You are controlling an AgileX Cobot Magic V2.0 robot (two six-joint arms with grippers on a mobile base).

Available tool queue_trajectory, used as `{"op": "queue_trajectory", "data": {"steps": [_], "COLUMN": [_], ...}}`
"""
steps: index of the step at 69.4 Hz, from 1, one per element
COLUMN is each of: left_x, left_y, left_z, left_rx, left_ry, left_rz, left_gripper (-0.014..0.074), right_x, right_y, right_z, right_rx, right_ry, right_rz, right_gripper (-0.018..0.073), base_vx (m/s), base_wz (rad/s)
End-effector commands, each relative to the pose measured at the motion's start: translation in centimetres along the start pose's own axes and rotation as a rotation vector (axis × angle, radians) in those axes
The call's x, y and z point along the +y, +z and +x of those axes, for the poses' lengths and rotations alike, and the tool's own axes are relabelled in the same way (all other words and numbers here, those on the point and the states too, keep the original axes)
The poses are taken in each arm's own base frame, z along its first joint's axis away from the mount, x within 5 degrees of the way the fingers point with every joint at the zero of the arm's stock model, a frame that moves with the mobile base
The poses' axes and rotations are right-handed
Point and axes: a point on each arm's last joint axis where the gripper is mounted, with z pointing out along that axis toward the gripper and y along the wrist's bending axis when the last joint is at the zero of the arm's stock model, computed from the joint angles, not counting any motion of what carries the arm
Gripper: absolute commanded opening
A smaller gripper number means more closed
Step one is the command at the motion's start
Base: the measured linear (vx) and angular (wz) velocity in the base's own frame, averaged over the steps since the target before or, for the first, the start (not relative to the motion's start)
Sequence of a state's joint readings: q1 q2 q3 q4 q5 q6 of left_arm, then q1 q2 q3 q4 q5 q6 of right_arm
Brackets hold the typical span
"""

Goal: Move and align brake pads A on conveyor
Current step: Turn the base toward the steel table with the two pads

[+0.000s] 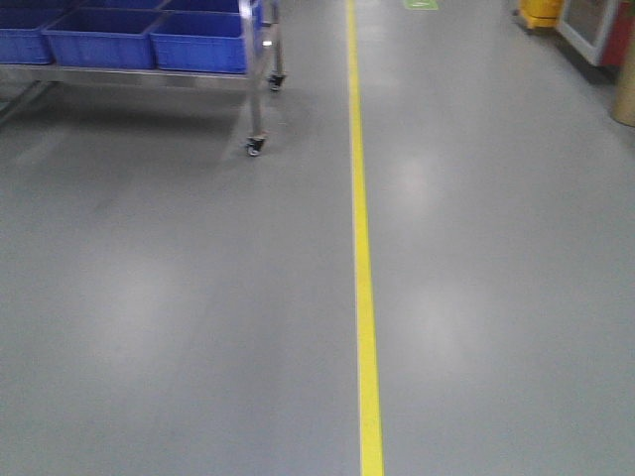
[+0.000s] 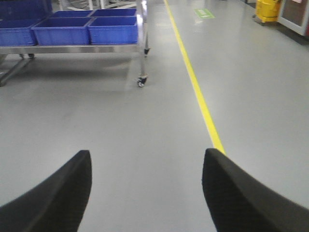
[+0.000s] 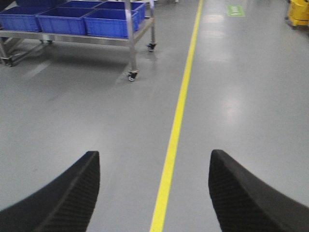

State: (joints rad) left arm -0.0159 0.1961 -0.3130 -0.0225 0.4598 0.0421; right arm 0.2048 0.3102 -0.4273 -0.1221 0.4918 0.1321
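A grey polished floor is recorded across all three views. It is crossed from near to far by a single yellow line. A steel trolley on wheels is seen at the upper left, to the left of the line, and is loaded with blue bins set side by side. One caster is seen resting on the floor under the trolley's nearest leg.

The left claw is shown in the left wrist view with its two black textured fingers set wide apart, and nothing is held between them. Only bare floor is seen in the gap, and the yellow line is met by the tip of the finger at the right of that picture.

The right claw is likewise found spread, with nothing gripped. In the right wrist view the yellow line is seen running through the gap between its fingers.

The brake pads A and the conveyor are not shown in any view, so their position relative to either claw cannot be told.

A yellow bucket is noted at the far right, well apart from the trolley. A small green floor marking is noted just to the right of the line; its details are too blurred to read.
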Motion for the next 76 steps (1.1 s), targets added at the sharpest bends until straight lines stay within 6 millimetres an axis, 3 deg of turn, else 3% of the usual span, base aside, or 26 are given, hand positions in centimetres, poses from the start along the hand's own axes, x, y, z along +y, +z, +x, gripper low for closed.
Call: {"op": "queue_trajectory", "data": {"steps": [1, 76], "left_x": [0.00, 0.00], "left_y": [-0.30, -0.30], "left_z": [-1.48, -1.48], "left_rx": [-0.096, -0.096], "left_ry": [-0.012, -0.012], "left_rz": [0.004, 0.004], "left_gripper": [0.0464, 0.0464], "right_x": [0.02, 0.02], "right_y": [-0.15, -0.15], "right_z": [-1.47, -1.46], "right_rx": [-0.085, -0.084], "right_ry": [-0.013, -0.013], "right_rz": [0.000, 0.000], "right_gripper": [0.0468, 0.0468], "base_vx": [0.50, 0.33], "base_wz": [0.41, 0.85]}}
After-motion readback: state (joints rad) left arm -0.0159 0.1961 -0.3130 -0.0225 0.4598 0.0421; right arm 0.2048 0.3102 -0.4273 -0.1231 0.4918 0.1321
